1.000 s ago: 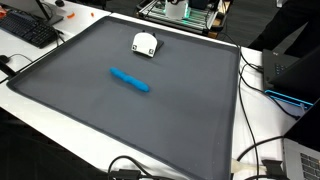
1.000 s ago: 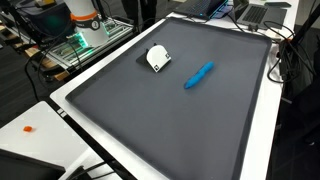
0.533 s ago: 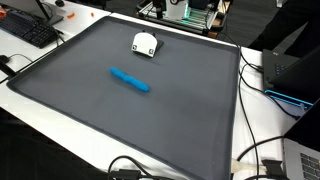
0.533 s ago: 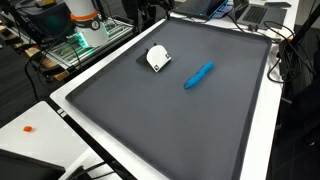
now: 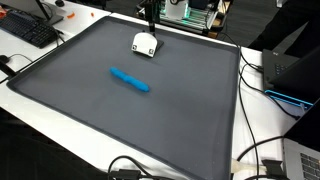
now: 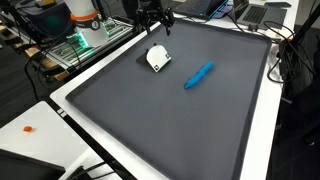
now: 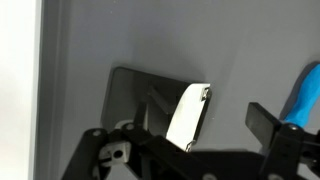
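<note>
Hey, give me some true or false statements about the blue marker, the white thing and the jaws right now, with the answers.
1. The blue marker lies on the grey mat, apart from the white object. True.
2. The jaws are shut on the blue marker. False: they stand open and empty, up near the white object.
3. A black keyboard sits off the mat. True.
4. The white object lies at the mat's middle. False: it is close to one edge; the marker is nearer the middle.
</note>
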Tool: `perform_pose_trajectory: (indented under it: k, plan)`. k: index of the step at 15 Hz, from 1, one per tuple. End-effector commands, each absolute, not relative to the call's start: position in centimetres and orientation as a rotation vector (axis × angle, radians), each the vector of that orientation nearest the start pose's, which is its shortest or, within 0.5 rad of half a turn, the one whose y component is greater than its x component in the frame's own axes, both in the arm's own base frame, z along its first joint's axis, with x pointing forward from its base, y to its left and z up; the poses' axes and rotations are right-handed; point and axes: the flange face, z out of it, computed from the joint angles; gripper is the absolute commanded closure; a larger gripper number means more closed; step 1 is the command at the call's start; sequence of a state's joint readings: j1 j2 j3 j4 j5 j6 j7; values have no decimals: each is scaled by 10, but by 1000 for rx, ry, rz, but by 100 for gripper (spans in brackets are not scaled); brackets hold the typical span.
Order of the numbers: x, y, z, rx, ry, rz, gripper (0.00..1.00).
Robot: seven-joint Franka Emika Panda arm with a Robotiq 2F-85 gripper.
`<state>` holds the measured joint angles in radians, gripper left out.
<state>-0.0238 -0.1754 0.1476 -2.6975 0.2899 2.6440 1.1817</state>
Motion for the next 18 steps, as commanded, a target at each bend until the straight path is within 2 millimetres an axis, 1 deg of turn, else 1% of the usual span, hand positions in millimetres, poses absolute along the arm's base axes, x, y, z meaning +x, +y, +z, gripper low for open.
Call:
perform_pose_trajectory:
  k: [1, 5, 11, 18]
  plan:
    - [417, 36, 277, -2392, 1824, -80, 0]
    - [422, 30, 264, -2403, 1863, -121, 0]
    - [429, 22, 256, -2318, 1954, -171, 0]
    - [434, 24, 248, -2300, 1976, -161, 0]
